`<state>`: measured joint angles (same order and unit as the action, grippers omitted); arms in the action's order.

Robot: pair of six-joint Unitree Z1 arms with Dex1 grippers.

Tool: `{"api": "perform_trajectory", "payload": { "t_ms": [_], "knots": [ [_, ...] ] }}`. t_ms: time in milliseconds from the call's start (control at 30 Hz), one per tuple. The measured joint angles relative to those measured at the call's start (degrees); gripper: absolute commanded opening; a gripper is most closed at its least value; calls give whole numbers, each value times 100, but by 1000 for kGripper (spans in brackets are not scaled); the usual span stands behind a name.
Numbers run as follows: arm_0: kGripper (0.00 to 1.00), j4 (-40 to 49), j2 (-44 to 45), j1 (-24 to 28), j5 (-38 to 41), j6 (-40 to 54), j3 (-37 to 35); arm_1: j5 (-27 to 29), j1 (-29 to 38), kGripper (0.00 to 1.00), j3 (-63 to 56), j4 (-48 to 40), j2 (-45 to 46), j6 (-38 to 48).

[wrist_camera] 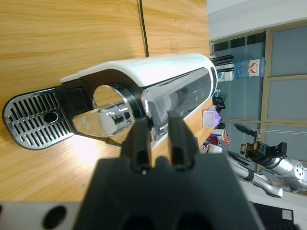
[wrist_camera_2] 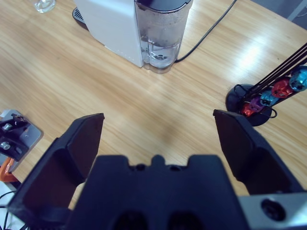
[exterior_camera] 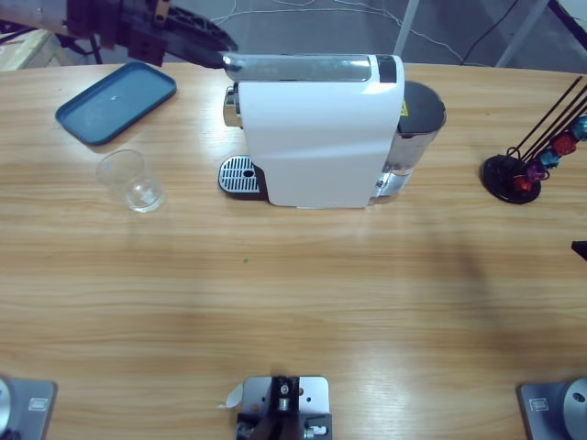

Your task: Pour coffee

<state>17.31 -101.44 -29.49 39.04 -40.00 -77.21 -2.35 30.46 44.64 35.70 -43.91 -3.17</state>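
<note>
The white coffee machine (exterior_camera: 316, 137) stands upright near the middle of the wooden table (exterior_camera: 293, 293), toward the far edge. Its perforated drip tray (exterior_camera: 240, 175) projects on the left side in the high view, with nothing on it. The chrome lever (exterior_camera: 298, 64) lies flat along the top of the machine. A clear water tank (wrist_camera_2: 161, 36) is fitted at the machine's rear, and a black cord (wrist_camera_2: 211, 26) runs from it across the table.

A clear plastic cup (exterior_camera: 129, 180) stands upright left of the drip tray, apart from it. A blue tray (exterior_camera: 116, 101) lies beyond the cup, near the far left edge. A black capsule rack (exterior_camera: 532, 151) with coloured capsules stands at the right end, well apart from the machine.

The left gripper (wrist_camera: 157, 139) is at the front end of the lever, seen in the high view at the top left. Its 2 jaws are drawn close with only a narrow gap, set at the lever's tip; whether they actually grip it cannot be told.

The right gripper (wrist_camera_2: 158, 132) hangs above the table with its 2 jaws spread wide, holding nothing
</note>
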Motion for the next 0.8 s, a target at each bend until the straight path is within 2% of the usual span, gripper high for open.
{"api": "perform_trajectory", "payload": {
  "t_ms": [333, 533, 667, 733, 767, 800],
  "knots": [
    [0, -42, 8, 3, 0, -1, 12, 196, 0, 999, 0, 0, 0, 97],
    [0, -42, 38, -46, -80, -62, -101, 338, 0, 893, 51, 15, -43, 203],
    [0, -48, 473, -345, -83, -171, -701, 412, 0, 837, 417, 223, -69, 193],
    [0, -47, 630, -361, -83, -202, -807, 418, 0, 734, 551, 360, -160, 151],
    [188, -47, 667, -377, -85, -204, -817, 427, 0, 719, 587, 424, -220, 142],
    [510, -47, 682, -403, -112, -203, -820, 464, 0, 715, 608, 483, -250, 138]
  ]
}}
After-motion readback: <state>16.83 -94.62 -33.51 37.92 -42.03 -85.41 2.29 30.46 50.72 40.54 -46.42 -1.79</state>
